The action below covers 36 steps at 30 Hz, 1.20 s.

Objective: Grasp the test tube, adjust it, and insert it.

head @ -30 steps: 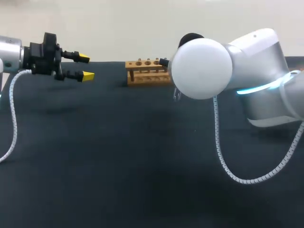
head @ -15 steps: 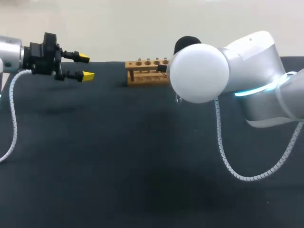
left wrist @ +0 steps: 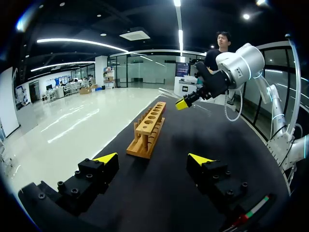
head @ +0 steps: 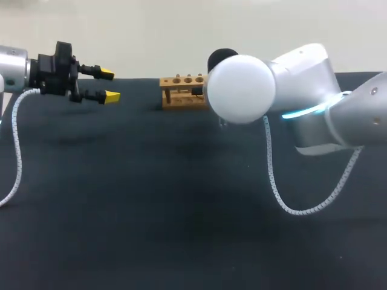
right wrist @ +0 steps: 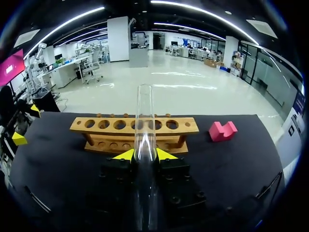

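Right gripper [right wrist: 146, 154]: clamps a long, clear glass test tube [right wrist: 143, 111] near the pale wooden holed rack [right wrist: 106, 124]. Left gripper [left wrist: 153, 158]: open, far left.

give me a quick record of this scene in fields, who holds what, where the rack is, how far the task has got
rack: wooden, one row of holes, standing on the black table
right pincer: shut on the test tube
test tube: clear, sticks out ahead of the right pincer toward the rack, in the air, not in a hole
left pincer: open, empty, above the table, apart from the rack
pink block: on the table beside one end of the rack
task stage: tube grasped, not yet inserted
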{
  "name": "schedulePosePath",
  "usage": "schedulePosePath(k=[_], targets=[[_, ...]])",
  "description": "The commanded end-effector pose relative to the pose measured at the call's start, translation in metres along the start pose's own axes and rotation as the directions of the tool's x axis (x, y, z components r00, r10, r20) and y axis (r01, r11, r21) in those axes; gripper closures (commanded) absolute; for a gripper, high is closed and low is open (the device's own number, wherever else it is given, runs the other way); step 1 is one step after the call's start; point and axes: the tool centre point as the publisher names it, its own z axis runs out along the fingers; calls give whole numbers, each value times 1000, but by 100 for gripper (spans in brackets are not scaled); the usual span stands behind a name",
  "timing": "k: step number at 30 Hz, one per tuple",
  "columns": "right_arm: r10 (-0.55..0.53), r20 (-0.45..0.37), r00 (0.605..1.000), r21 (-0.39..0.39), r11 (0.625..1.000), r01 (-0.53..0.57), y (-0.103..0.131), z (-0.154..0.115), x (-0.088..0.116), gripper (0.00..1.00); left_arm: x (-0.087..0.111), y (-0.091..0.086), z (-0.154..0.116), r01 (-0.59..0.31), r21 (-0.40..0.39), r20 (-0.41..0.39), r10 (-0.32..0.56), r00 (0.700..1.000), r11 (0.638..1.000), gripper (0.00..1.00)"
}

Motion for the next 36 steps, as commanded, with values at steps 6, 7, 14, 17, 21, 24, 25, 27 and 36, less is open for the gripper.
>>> schedulePosePath(k=[6, 7, 14, 17, 21, 24, 25, 27, 36], targets=[[-18, -22, 1000, -12, 1000, 18, 1, 23, 0, 100, 1, -2, -1, -3, -5, 4, 3, 1000, 1000, 0], [-20, -24, 1000, -12, 1000, 19, 1, 25, 0, 100, 1, -2, -1, -3, -5, 4, 3, 1000, 1000, 0], [-23, -56, 998, -14, 1000, 22, -1, 35, 4, 100, 1, -2, -1, -3, -5, 4, 3, 1000, 1000, 0], [-9, -66, 998, -12, 1000, 9, -2, 39, 5, 100, 1, -2, -1, -3, -5, 4, 3, 1000, 1000, 0], [-4, -73, 997, -10, 1000, 4, -2, 43, 6, 100, 1, -2, -1, -3, -5, 4, 3, 1000, 1000, 0], [-6, -84, 996, -12, 1000, 5, -1, 45, 7, 100, 1, -2, -1, -3, -5, 4, 3, 1000, 1000, 0], [-8, -88, 996, -14, 1000, 7, -1, 46, 7, 100, 1, -2, -1, -3, -5, 4, 3, 1000, 1000, 0], [-9, -94, 995, -16, 1000, 8, 0, 47, 8, 100, 1, -2, -1, -3, -5, 4, 3, 1000, 1000, 0], [7, -138, 990, -23, 1000, -10, -1, 50, 10, 100, 1, -2, -1, -3, -5, 4, 3, 1000, 1000, 0]])
